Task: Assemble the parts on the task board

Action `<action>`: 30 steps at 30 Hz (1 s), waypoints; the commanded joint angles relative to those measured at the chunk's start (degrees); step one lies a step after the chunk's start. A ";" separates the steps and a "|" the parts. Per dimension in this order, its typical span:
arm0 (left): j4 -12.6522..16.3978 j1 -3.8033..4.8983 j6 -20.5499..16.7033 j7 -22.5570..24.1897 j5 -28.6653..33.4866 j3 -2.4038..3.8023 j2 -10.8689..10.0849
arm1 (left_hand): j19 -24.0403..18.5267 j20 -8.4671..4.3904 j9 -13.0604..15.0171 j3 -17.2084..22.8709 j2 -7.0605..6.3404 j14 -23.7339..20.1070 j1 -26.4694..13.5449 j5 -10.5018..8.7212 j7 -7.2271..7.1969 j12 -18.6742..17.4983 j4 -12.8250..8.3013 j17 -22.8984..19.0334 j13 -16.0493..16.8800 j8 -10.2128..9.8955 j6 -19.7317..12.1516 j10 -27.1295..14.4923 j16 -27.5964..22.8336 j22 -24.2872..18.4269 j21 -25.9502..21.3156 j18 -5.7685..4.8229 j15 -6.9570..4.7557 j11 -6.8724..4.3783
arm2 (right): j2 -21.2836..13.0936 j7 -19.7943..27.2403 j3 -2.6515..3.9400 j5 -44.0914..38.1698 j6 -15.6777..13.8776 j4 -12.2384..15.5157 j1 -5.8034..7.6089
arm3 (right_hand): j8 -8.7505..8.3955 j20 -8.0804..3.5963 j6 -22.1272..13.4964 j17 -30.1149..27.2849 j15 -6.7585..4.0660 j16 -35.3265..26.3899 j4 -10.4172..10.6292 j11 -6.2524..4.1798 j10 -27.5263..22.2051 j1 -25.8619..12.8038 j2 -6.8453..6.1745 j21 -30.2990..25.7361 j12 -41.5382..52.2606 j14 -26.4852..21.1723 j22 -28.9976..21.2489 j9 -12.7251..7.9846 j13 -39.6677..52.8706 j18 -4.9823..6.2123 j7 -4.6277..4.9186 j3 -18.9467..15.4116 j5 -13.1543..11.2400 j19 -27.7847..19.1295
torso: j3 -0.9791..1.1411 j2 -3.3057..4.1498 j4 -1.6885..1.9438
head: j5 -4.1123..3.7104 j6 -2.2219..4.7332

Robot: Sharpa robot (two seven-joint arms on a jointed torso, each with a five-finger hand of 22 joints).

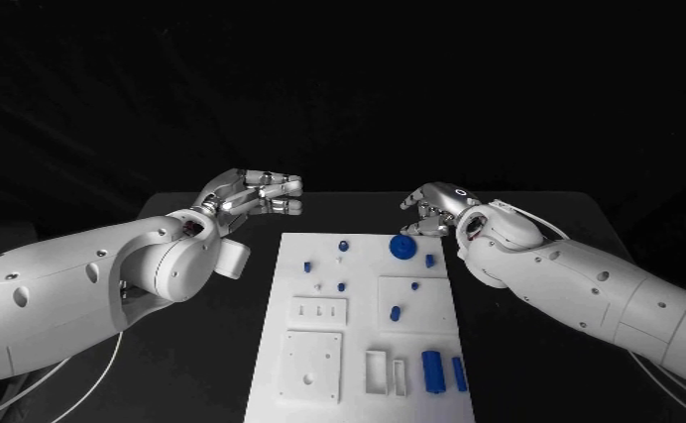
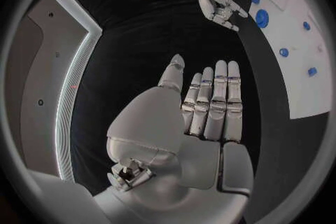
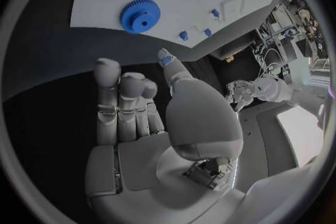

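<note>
Both hands empty: left hand flat-fingered off the task board, right hand loosely spread beside the blue gear at the board's far end. I judge nothing started; next, grasp the gear.

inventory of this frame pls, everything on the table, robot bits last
task board: 1, white, middle of the table, long side running away from the robot
gear: 1, blue, far end of the board, right side
cylinders: 2, blue, near right corner of the board, lying side by side
small parts: several, blue, scattered over the far half of the board
table: 1, black, under the board
left hand: 1, silver, holds nothing, off the board's far left corner
right hand: 1, silver, holds nothing, fingers apart, just right of the gear
</note>
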 commanded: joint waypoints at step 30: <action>-0.23 0.14 1.04 0.26 -0.90 0.02 0.03 | -0.36 0.14 0.06 0.07 -0.11 0.09 -0.01 0.14 -0.05 0.09 -0.09 -0.01 0.06 0.07 -0.45 -0.15 0.41 -0.05 0.50 -0.58 0.07 -0.04 | 2.61 -2.14 0.07 -0.48 5.47 -4.21 -2.96 | 0.01 0.71 1.84 11.97 0.43 2.42 0.77 0.16 3.31 -0.35 0.36 4.30 6.07 0.88 10.89 0.04 7.50 0.09 0.13 3.50 -3.65 2.68 | 0.22 0.05 0.11 | -0.50 -0.97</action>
